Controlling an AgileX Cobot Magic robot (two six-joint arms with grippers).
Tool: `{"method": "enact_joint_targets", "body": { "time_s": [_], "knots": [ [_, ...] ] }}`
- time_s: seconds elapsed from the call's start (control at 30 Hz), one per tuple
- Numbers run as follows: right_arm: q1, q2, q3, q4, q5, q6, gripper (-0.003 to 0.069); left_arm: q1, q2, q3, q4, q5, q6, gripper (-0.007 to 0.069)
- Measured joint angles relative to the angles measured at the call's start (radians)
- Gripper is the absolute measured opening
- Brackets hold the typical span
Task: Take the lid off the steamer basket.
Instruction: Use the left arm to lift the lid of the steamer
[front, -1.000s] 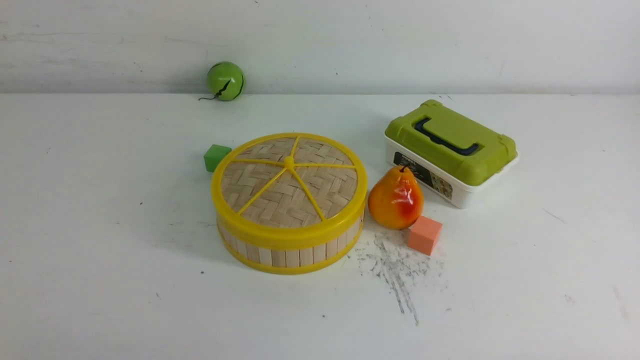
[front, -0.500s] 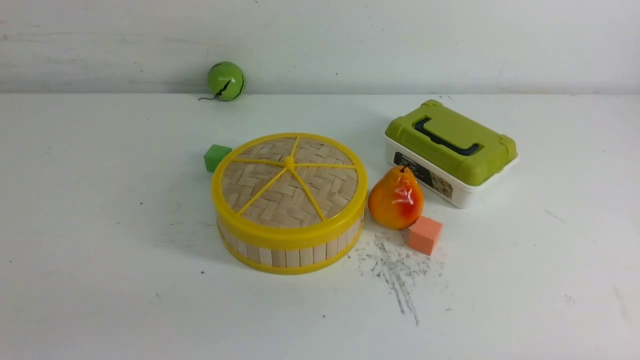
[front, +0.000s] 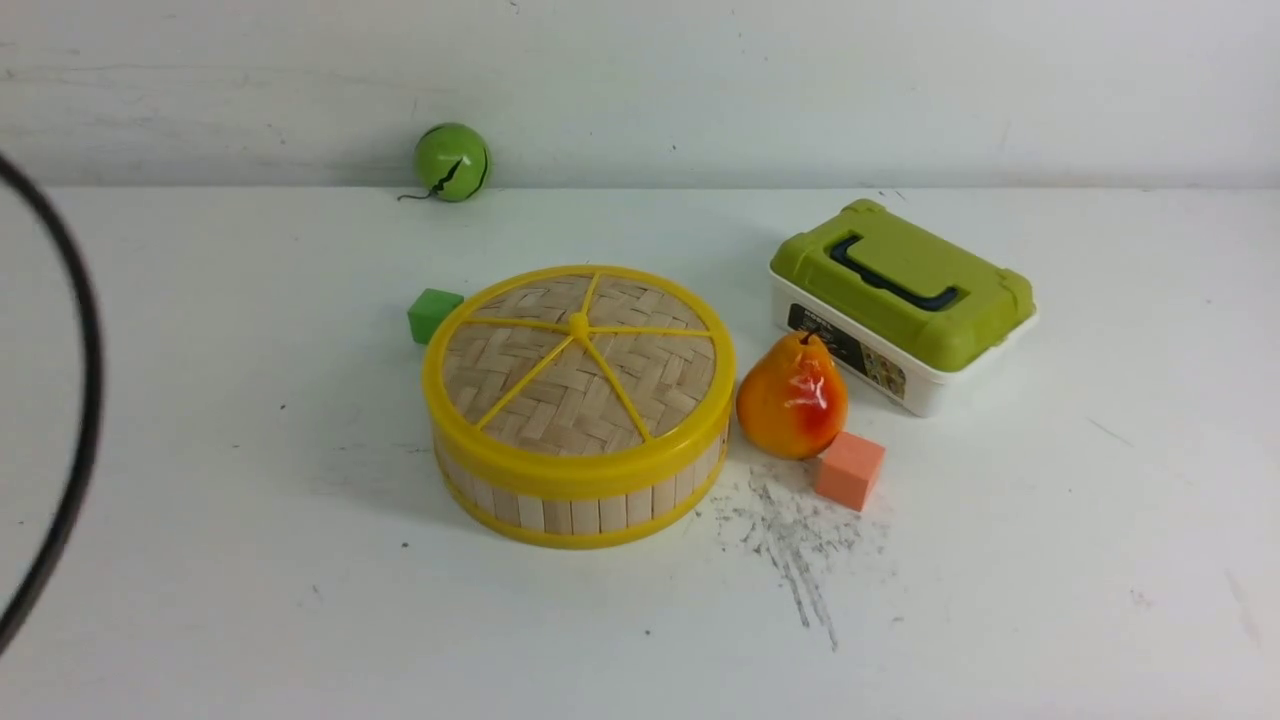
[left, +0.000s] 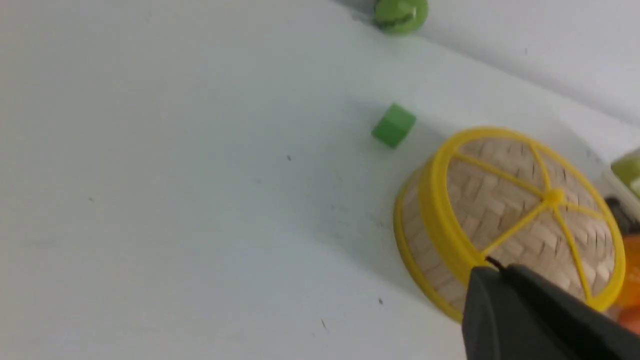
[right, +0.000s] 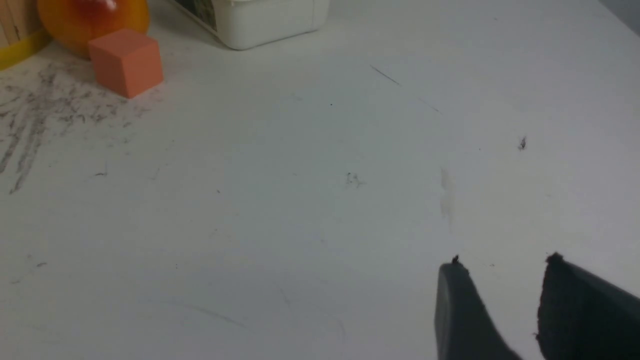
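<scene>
The steamer basket (front: 580, 500) stands mid-table, its pale slat wall (left: 420, 245) between yellow rims. The lid (front: 578, 375) sits flat on top of it: woven bamboo, thick yellow rim, yellow spokes and a centre knob (left: 552, 196). In the left wrist view my left gripper (left: 492, 270) is shut with nothing in it, hanging in the air short of the lid's near rim. My right gripper (right: 502, 262) is open over bare table, well to the right of the basket. Neither gripper shows in the front view.
A black cable (front: 85, 400) curves in at the front view's left edge. A green cube (front: 432, 314) sits behind the basket's left side. A pear (front: 792, 397), an orange cube (front: 849, 470) and a white box with green lid (front: 900, 300) stand to its right. A green ball (front: 451, 161) lies by the wall.
A black cable has swung into the front view's left edge. The basket, lid and other objects have not moved.
</scene>
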Motion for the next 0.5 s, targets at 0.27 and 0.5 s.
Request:
{"method": "enact_joint_targets", "body": {
  "time_s": [0.27, 0.5],
  "knots": [
    [0.000, 0.000, 0.000, 0.000, 0.000, 0.000, 0.0240, 0.000, 0.330, -0.157, -0.516, 0.214, 0.507, -0.0013],
    [0.000, 0.000, 0.000, 0.000, 0.000, 0.000, 0.0240, -0.123, 0.562, -0.388, -0.490, 0.298, 0.523, -0.0013]
  ]
}}
